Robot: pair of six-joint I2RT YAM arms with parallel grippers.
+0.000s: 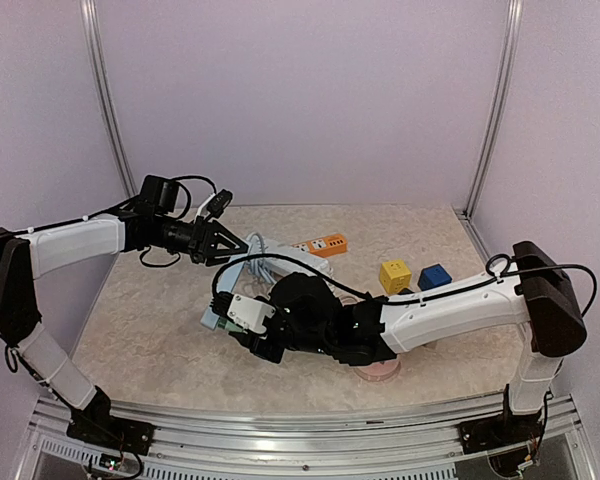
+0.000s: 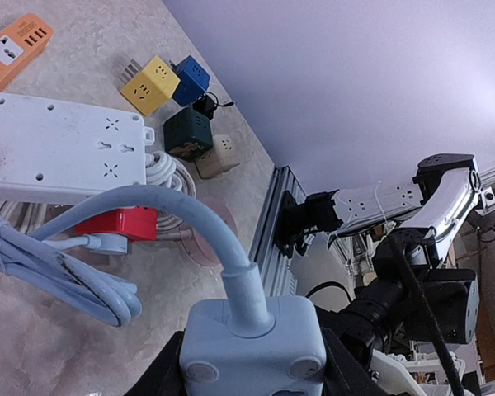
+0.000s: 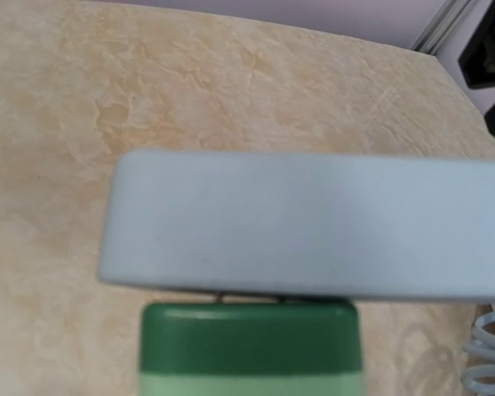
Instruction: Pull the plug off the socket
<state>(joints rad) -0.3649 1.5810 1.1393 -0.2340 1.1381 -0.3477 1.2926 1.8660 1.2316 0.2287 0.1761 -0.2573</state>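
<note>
Marble-look table (image 1: 140,330): orange strip (image 1: 327,243), yellow cube (image 1: 394,275), blue cube (image 1: 434,276).

Left arm (image 1: 75,245) extends from the left side with its forearm nearly level. The left gripper (image 1: 223,243) points right, jaws clamped on a pale blue power strip. Right arm (image 1: 450,305) stretches leftward and low. The right gripper (image 1: 245,320) is angled down, closed around a green block (image 3: 252,351).
</note>
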